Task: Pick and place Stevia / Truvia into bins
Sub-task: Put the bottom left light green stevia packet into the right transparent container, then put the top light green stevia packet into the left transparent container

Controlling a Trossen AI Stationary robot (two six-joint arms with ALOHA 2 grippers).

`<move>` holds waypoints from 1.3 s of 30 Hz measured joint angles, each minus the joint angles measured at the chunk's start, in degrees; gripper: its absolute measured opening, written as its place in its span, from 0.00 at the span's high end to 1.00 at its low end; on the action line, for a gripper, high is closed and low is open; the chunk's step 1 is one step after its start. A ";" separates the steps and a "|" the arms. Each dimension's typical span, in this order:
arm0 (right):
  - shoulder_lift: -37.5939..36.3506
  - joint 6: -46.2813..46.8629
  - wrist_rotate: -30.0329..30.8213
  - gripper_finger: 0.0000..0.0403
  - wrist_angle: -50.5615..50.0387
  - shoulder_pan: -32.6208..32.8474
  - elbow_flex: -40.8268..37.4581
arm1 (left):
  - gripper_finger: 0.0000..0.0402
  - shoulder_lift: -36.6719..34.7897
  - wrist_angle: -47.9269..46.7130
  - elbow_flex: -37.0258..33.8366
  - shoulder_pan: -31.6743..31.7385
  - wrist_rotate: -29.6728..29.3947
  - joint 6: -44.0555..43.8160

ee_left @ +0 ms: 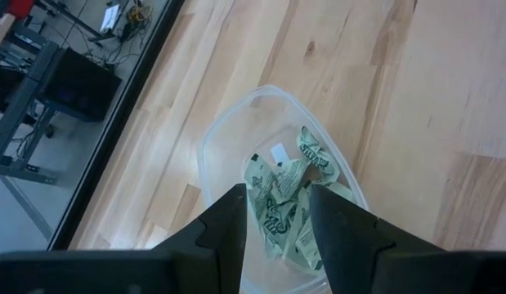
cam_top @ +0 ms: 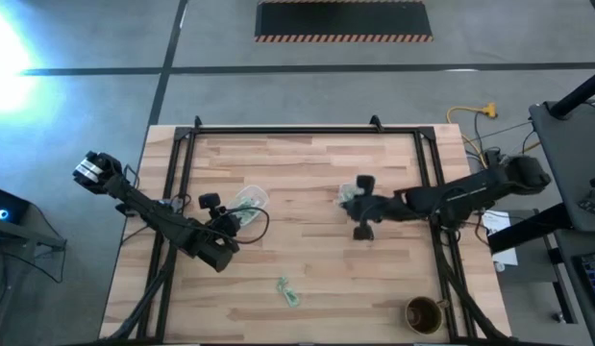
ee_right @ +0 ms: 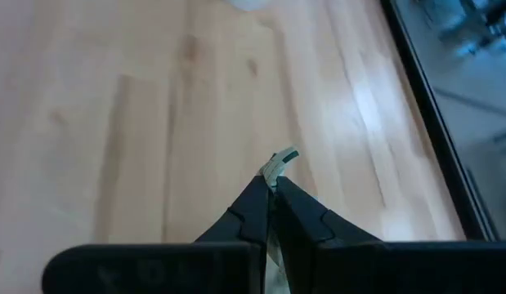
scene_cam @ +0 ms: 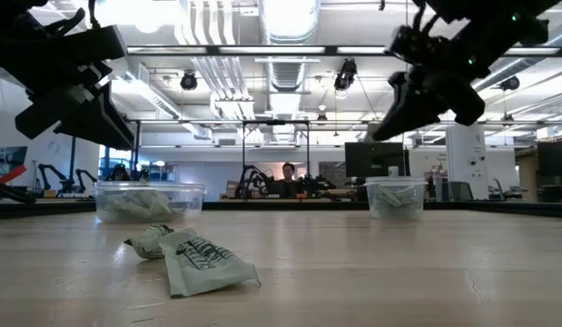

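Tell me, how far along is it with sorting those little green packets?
Mostly done, it seems. Both clear bins, left bin and right bin, already hold packets. In hand: the right gripper is shut on one packet above the table. The left gripper hangs open over the left bin. Left: a couple of loose packets on the table near its front edge.

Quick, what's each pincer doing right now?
Left pincer: open, empty, above the clear plastic tub of green-and-white packets.
Right pincer: shut on a small green-and-white paper packet.
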 joint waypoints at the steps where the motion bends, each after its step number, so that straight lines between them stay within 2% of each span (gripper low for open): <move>1: -1.11 0.88 -0.02 0.98 -0.13 -0.90 -1.09 | 0.71 -0.02 0.06 0.00 0.00 -0.23 0.00; 12: -7.09 7.08 -0.34 0.98 3.49 -7.94 -8.41 | 0.71 0.00 0.23 -0.02 0.00 -1.71 0.00; 29: -3.15 9.34 -0.83 0.98 3.98 -9.27 -8.70 | 0.71 0.00 0.23 -0.02 0.00 -1.79 0.00; 32: -3.27 9.34 -0.13 0.94 4.12 -9.27 -8.70 | 0.71 0.00 0.23 -0.02 0.00 -1.79 -0.02; 39: -3.33 10.17 2.73 0.79 3.95 -9.23 -8.70 | 0.71 0.00 0.23 -0.02 0.00 -1.79 0.00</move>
